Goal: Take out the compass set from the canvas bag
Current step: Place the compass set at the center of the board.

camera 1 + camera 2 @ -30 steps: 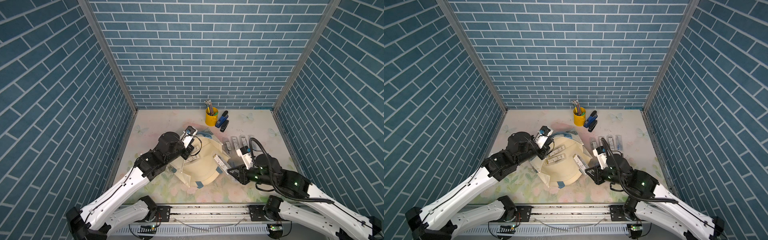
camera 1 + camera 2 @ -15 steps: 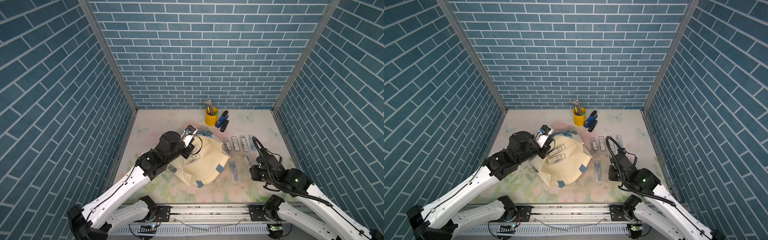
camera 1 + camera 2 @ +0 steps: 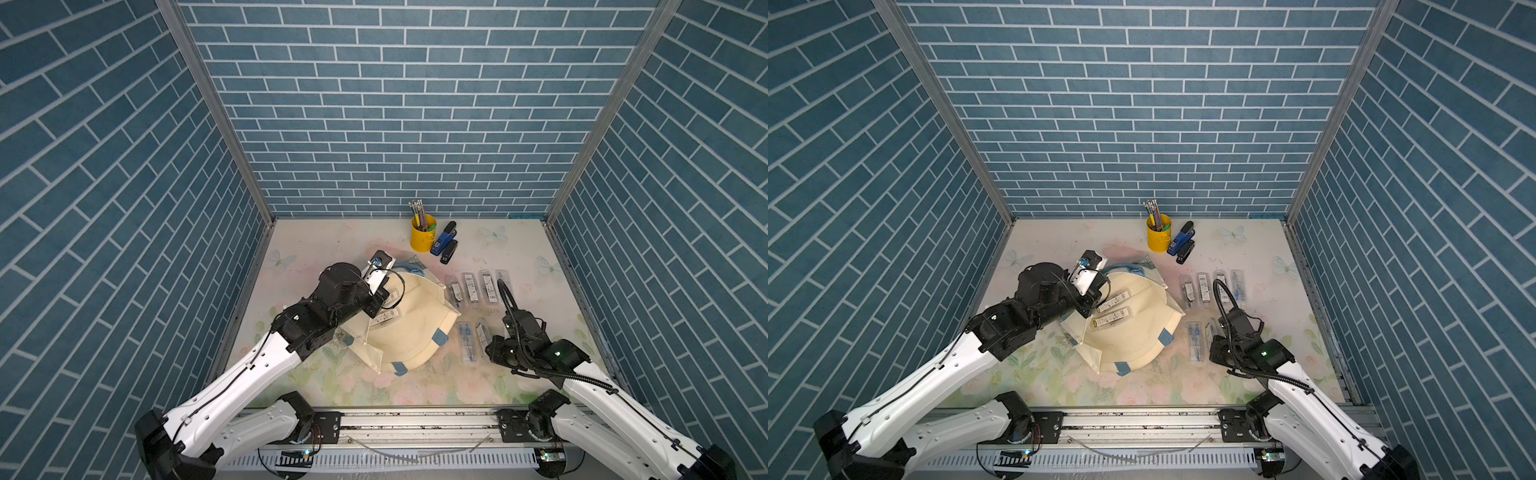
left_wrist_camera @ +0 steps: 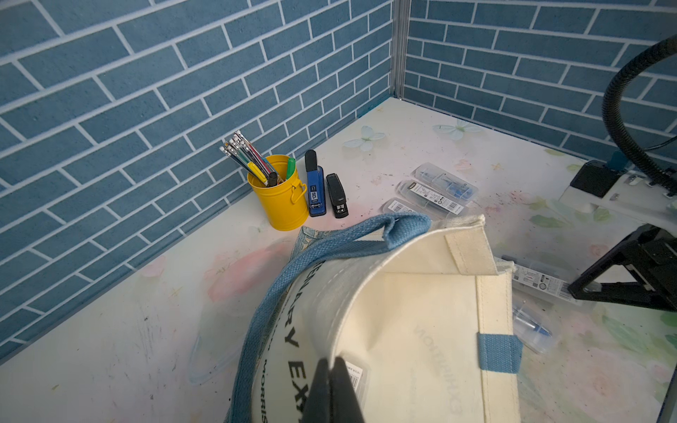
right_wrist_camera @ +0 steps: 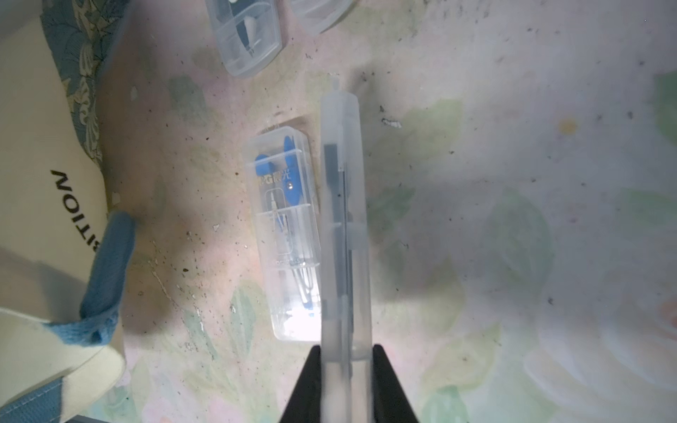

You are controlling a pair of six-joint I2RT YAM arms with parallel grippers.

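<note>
We grip a slim, clear-cased compass set (image 5: 342, 183) edge-on in the right pincer (image 5: 344, 353); our left pincer (image 4: 332, 368) is closed tight at the cream canvas bag (image 4: 421, 311).

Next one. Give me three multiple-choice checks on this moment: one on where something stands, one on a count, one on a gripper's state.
1. Where does the yellow pencil cup stand?
A) near the back wall, beside the blue stapler
B) at the front rail
C) against the right wall

2. In a top view, how many compass cases show inside the canvas bag?
A) none
B) two
C) five

3. What state is the right gripper in?
A) open, empty
B) shut on the bag's strap
C) shut on a clear compass case

Answers:
1 A: the cup and stapler stand side by side at the back.
2 B: two labelled cases lie in the bag's open mouth.
3 C: the right wrist view shows its fingers clamping the case edge-on.
</note>
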